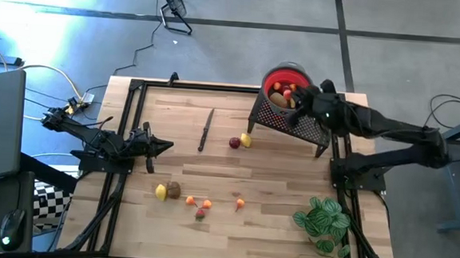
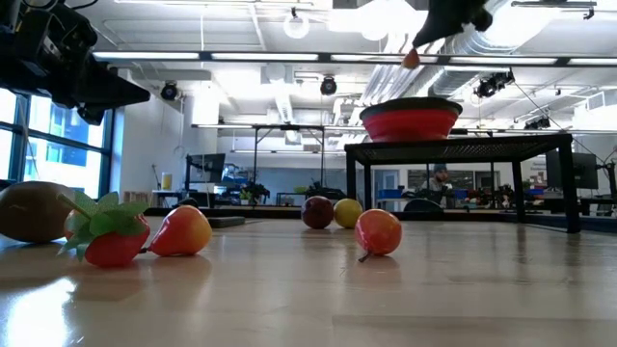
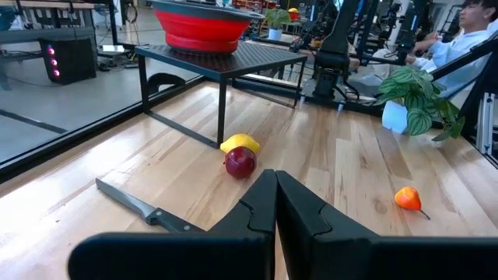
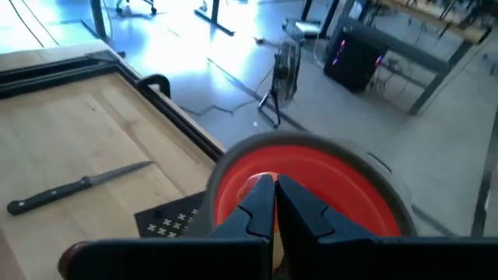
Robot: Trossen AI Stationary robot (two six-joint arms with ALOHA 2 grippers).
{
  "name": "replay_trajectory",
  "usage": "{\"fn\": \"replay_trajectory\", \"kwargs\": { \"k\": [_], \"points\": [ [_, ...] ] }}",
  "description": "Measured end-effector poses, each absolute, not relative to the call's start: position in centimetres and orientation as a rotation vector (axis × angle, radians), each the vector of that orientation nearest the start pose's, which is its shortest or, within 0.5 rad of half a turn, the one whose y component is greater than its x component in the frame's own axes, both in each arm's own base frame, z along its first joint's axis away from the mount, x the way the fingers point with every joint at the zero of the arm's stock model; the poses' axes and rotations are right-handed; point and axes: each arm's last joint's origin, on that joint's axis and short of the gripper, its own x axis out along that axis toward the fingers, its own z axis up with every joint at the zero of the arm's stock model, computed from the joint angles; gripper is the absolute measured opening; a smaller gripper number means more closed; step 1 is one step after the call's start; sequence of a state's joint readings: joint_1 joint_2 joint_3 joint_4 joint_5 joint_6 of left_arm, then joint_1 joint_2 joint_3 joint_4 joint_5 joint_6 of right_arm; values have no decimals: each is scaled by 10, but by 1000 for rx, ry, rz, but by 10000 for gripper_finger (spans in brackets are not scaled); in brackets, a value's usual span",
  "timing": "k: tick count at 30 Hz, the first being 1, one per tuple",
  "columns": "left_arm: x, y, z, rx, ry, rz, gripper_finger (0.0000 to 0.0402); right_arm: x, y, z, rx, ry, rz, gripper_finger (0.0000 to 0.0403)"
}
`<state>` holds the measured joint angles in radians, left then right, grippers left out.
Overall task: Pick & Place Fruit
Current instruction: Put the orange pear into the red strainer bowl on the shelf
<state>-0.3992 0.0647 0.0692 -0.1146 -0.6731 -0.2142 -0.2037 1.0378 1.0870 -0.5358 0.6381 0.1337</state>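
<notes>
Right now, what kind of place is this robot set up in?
Probably a robotics lab or workshop. Beyond the wooden table the low view shows an open hall with exposed ceiling ducts and long workbenches; more robot arms stand behind, near a seated person.

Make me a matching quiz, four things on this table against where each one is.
Things:
1. bowl
2. knife
3. plant
4. right gripper

Places:
A. flat on the wood, mid table
B. over the bowl
C. on the black stand
D. table corner by the right arm's base

Pairs: 1-C, 2-A, 3-D, 4-B
</notes>
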Motion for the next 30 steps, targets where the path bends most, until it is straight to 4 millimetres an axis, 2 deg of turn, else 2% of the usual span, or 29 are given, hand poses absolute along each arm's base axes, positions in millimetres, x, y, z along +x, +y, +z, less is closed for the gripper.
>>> {"fn": "replay_trajectory", "kwargs": {
  "k": [10, 19, 26, 30],
  "points": [
    [91, -18, 172, -128, 65, 311, 0, 195, -107, 350, 149, 479, -904, 4],
    [91, -17, 172, -125, 62, 332, 0, 201, -146, 326, 195, 599, -1007, 4],
    [91, -17, 172, -125, 62, 333, 0, 201, -165, 307, 222, 703, -1060, 4],
    [91, -17, 172, -125, 61, 333, 0, 199, -169, 305, 221, 727, -1065, 4]
  ]
}}
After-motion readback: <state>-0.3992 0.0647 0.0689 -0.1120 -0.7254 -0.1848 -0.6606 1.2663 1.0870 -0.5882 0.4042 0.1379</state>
